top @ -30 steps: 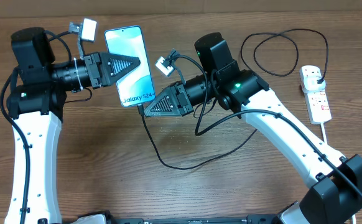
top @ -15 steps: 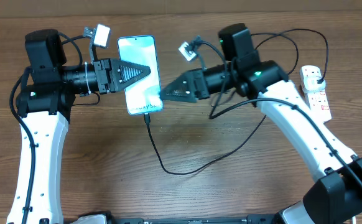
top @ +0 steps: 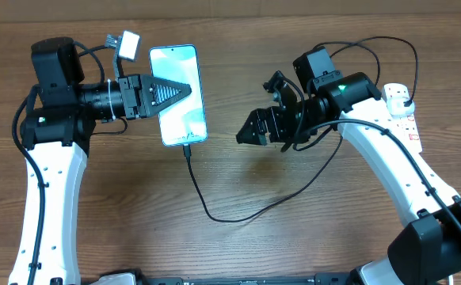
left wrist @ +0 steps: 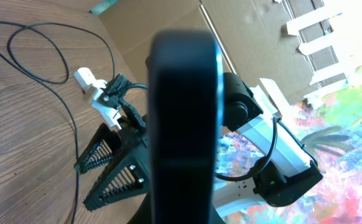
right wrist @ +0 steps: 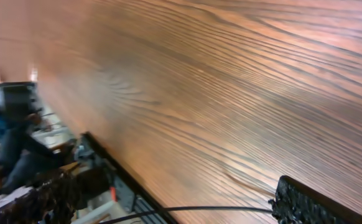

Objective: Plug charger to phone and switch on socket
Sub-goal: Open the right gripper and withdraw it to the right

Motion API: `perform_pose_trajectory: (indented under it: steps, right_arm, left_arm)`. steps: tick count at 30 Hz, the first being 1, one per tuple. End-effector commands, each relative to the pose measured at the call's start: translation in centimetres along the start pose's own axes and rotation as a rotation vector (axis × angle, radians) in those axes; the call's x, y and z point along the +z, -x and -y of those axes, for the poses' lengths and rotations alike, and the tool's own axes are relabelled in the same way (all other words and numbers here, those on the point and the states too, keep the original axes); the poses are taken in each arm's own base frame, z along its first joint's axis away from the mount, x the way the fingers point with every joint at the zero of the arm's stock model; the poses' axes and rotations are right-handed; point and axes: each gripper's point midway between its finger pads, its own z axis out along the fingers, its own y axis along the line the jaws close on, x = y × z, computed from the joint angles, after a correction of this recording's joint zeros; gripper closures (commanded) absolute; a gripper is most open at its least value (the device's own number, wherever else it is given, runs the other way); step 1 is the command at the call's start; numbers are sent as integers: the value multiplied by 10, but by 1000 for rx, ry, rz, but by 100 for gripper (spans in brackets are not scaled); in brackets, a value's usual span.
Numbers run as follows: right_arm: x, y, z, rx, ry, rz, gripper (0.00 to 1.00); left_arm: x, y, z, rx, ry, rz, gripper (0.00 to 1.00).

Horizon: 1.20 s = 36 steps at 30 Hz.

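Observation:
My left gripper (top: 184, 87) is shut on the phone (top: 181, 111) and holds it flat, its light screen facing up, above the left half of the table. In the left wrist view the phone (left wrist: 184, 124) is a dark slab filling the middle. The charger's black connector (top: 187, 148) sits at the phone's near end. Its cable (top: 215, 215) sags to the table and runs right to the white socket (top: 405, 123) at the right edge. My right gripper (top: 246, 136) is open and empty, a hand's width right of the phone. One of its fingers (right wrist: 311, 205) shows beside the cable (right wrist: 199, 211).
The charger's slack forms a loop (top: 357, 47) at the back right near the socket. A cardboard wall (top: 294, 6) runs along the table's far edge. A white camera block (top: 130, 43) sticks up from the left wrist. The table's front edge (right wrist: 116, 168) shows in the right wrist view.
My right gripper has opened and drawn back to the right, turning as it went. The connector stays at the phone's end. The left arm lifted the phone earlier and now holds still.

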Motion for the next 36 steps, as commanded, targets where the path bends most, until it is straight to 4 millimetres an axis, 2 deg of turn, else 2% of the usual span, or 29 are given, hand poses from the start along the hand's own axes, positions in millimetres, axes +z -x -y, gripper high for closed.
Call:
perform_pose_trajectory:
  steps: [1, 20, 25, 36]
  right_arm:
    - [-2, 1, 11, -12, -70, 6, 0]
    - [3, 2, 15, -5, -75, -5, 0]
    - [3, 2, 15, -4, -75, -6, 5]
    - [3, 5, 15, -11, -73, 4, 5]
  left_arm:
    - [-2, -2, 17, 39, -35, -10, 96]
    - [-2, -2, 17, 39, -35, -10, 96]
    - [-2, -2, 17, 39, -35, -10, 96]
    - [-2, -2, 17, 39, -35, -10, 95]
